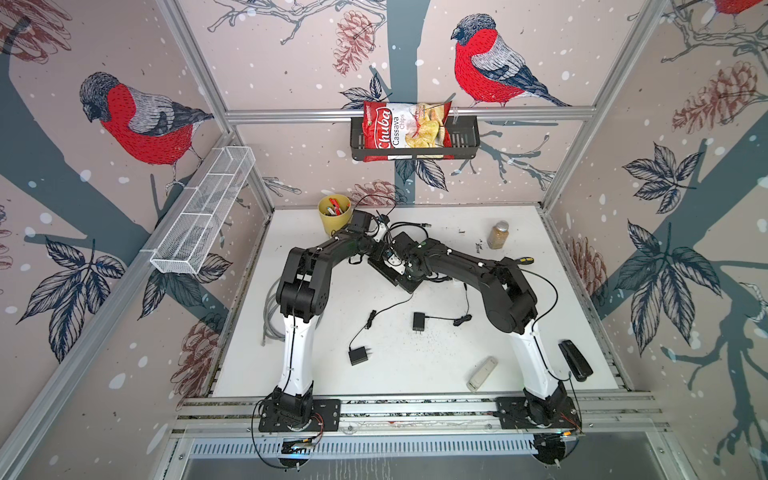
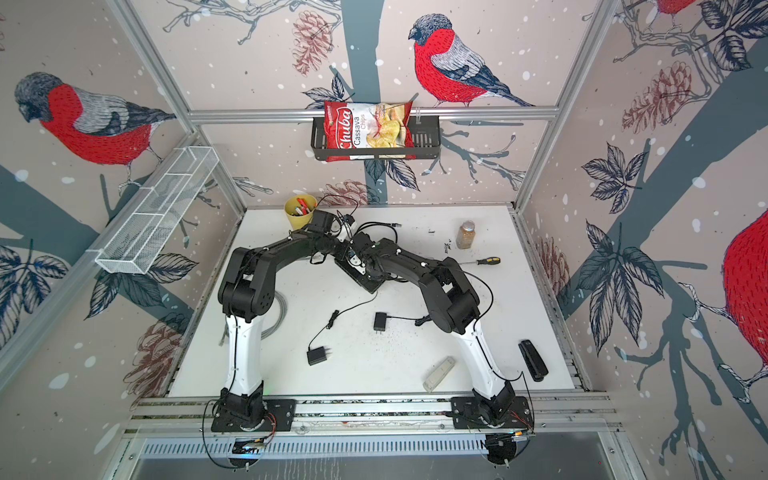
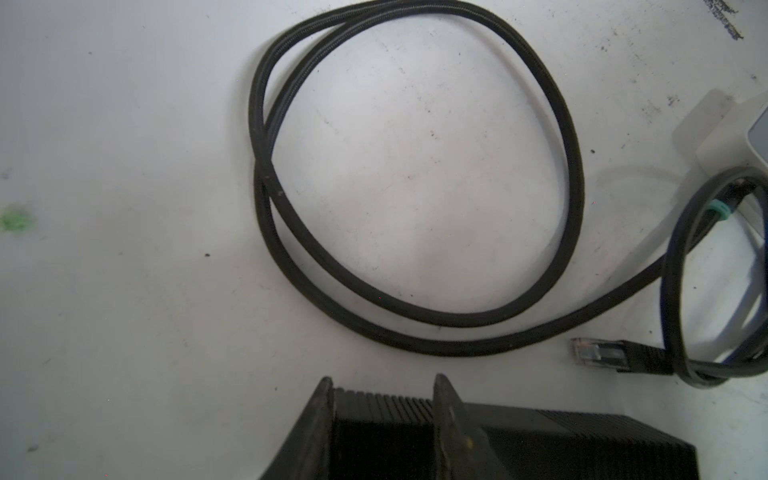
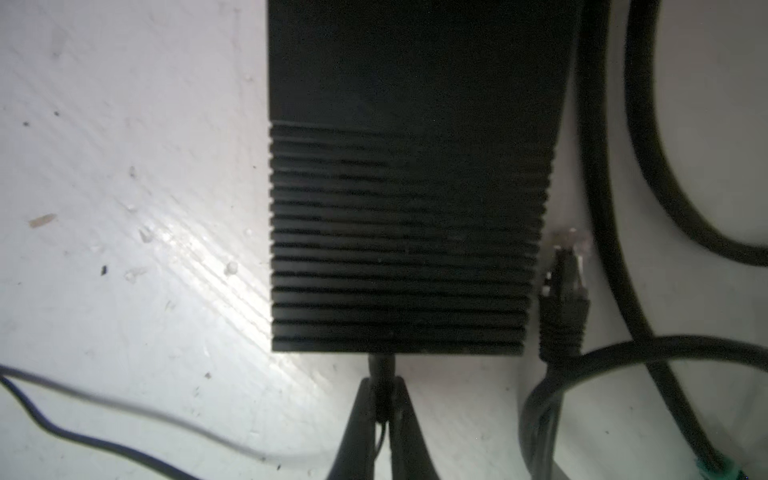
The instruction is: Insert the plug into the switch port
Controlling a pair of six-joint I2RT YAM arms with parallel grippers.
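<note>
Right tool [image 4: 382,384] is clamped tight on the black plug [image 4: 381,365], whose long axis lines up with the switch [image 4: 399,208] on the table [image 4: 124,249], tip pointing straight into its end face. Left tool [image 3: 384,380] has its jaws partly apart astride the switch; its grip is unclear.

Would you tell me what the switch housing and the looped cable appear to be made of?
The switch looks like matte black plastic, possibly metal: fine ribs, hardly any shine. The looped cable has a black fabric braid, its woven texture plain in the left wrist view.
</note>
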